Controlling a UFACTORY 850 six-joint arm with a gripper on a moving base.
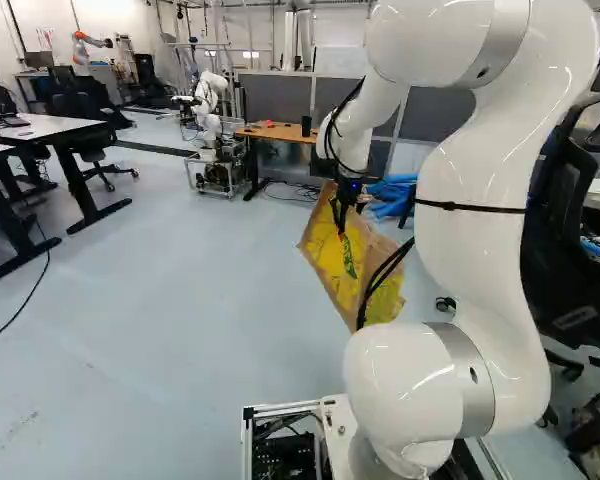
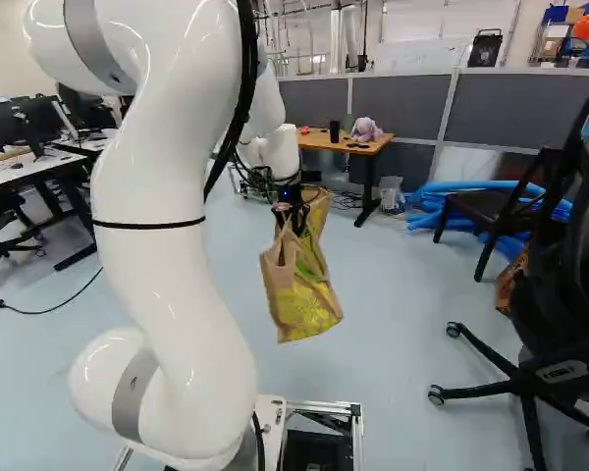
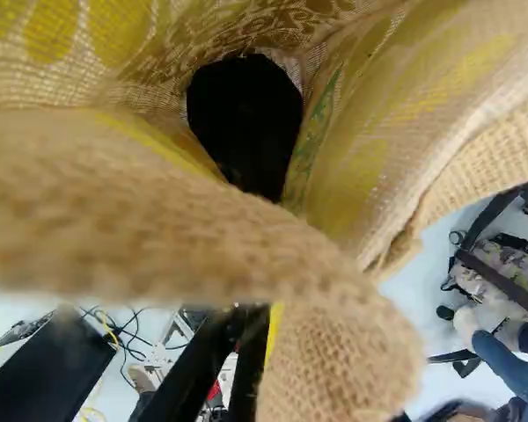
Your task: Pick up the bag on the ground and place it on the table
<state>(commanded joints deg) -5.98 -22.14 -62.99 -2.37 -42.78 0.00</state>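
Listed by the left base view, left to right.

White-topped desks with black legs (image 1: 42, 126): at the far left.

Another robot, white, on a wheeled metal frame (image 1: 209, 110): stands left of the middle, beyond open floor.

Brown wooden-topped table with dark legs (image 1: 265, 133): stands ahead, near grey partition panels (image 2: 404, 103). Bears a black cylindrical cup (image 2: 335, 130) and a pinkish-lilac soft item (image 2: 366, 130).

Tan woven bag with yellow print and green marking (image 1: 330, 265): hangs tilted above the floor, on the near side of the wooden-topped table and well apart from it. In the wrist view, gapes open ahead of the fingers, dark inside.

Black two-fingered gripper (image 1: 341, 228): jaws nearly closed, pinching the bag by its upper part; exact grip point partly hidden by a fold of cloth.

Blue tubing, bundled (image 2: 452, 201): lies beyond the bag, close to the partition.

White jointed arm (image 1: 480, 220): rises from the base, reaches forward to the bag.

Black wheeled office chair (image 1: 570, 225): stands at the far right.
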